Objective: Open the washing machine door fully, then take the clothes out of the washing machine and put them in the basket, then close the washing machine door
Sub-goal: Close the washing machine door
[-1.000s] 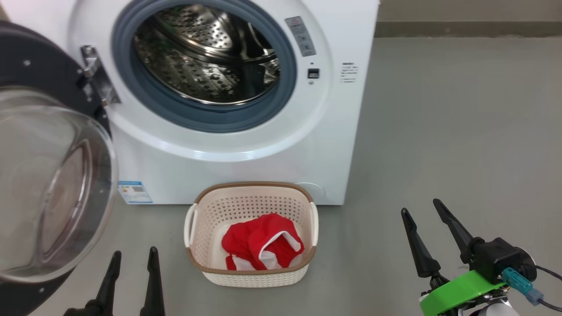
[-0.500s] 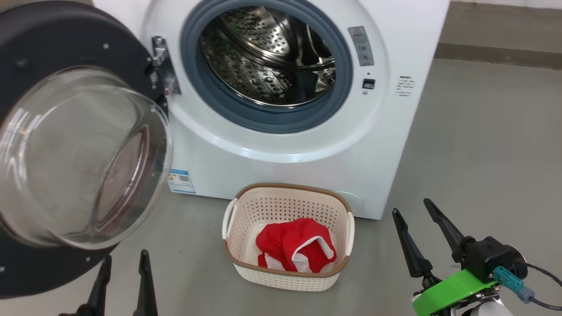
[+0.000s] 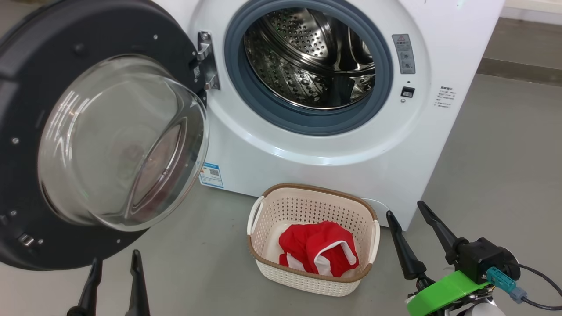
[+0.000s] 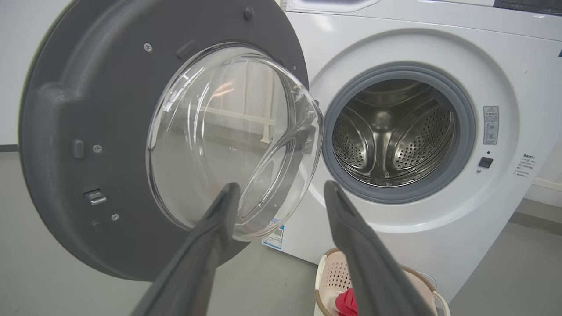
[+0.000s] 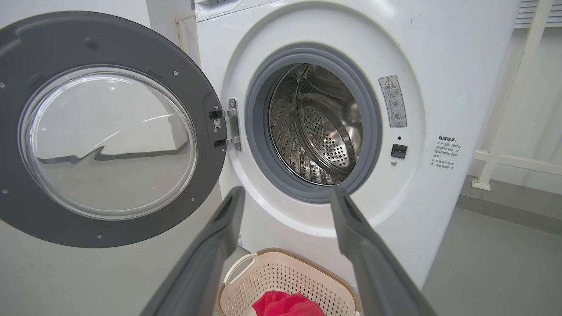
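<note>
Hovering left pincer [image 3: 116,259]: fingers apart, empty, low.
Right pincer [image 3: 405,209]: fingers apart, empty.
Washing machine door [image 3: 118,140]: swung wide, just ahead of left pincer; judged rigid, hinged, slippery; push the black rim [image 3: 22,131] at its free edge.
Basket [image 3: 316,188]: between pincers, nearer right; holds red clothes [image 3: 318,254], soft, light.
Washing machine [image 3: 307,149]: beyond basket; drum [image 3: 311,66] looks empty.

- One washing machine [image 3: 333,166], with one round door [image 3: 123,140] (hanging open).
- One basket [image 3: 307,206].
- One heap of red clothes [image 3: 318,250]; the number of pieces cannot be told.
- Two tools, the left tool [image 3: 116,256] and the right tool [image 3: 404,208], two fingers each.
- Three stickers [image 3: 404,53] on the machine's front.
</note>
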Available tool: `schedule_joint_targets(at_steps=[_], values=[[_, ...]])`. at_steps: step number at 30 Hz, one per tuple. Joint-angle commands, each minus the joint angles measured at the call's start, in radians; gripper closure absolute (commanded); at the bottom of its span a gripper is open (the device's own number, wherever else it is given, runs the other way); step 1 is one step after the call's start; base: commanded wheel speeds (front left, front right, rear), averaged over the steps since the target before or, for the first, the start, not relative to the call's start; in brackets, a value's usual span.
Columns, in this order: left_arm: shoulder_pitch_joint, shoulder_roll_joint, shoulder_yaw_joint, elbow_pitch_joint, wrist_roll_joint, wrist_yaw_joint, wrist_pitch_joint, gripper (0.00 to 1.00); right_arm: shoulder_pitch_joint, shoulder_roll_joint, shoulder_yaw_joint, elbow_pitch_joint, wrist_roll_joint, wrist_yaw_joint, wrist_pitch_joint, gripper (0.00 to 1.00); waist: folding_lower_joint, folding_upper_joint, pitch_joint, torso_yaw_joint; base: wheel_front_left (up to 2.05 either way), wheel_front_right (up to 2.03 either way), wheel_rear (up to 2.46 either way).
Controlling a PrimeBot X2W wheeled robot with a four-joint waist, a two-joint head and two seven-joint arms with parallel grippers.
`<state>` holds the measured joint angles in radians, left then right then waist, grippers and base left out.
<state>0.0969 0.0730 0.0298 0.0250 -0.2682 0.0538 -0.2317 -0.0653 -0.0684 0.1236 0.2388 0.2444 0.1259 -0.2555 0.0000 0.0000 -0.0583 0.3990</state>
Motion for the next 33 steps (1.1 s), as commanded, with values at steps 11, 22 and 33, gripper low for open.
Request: schedule_joint_targets(at_steps=[11,22,33], values=[[-0.008,0.018,0.051,-0.038,-0.002,0.046,0.003,0.0,-0.054,0.003,0.036,-0.02,0.001,0.005,-0.006,0.0,0.0,0.0,-0.006,0.033,0.0,0.0,0.0],[-0.019,0.027,0.055,-0.041,0.007,0.073,0.009,0.78,-0.05,-0.004,0.041,-0.011,-0.014,0.005,-0.006,0.0,0.0,0.0,-0.004,0.032,0.0,0.0,0.0],[-0.193,0.1,0.127,-0.076,0.01,0.108,-0.003,1.0,-0.051,-0.022,0.034,-0.011,-0.017,0.005,-0.006,0.0,0.0,0.0,0.013,0.018,0.0,0.0,0.0]])
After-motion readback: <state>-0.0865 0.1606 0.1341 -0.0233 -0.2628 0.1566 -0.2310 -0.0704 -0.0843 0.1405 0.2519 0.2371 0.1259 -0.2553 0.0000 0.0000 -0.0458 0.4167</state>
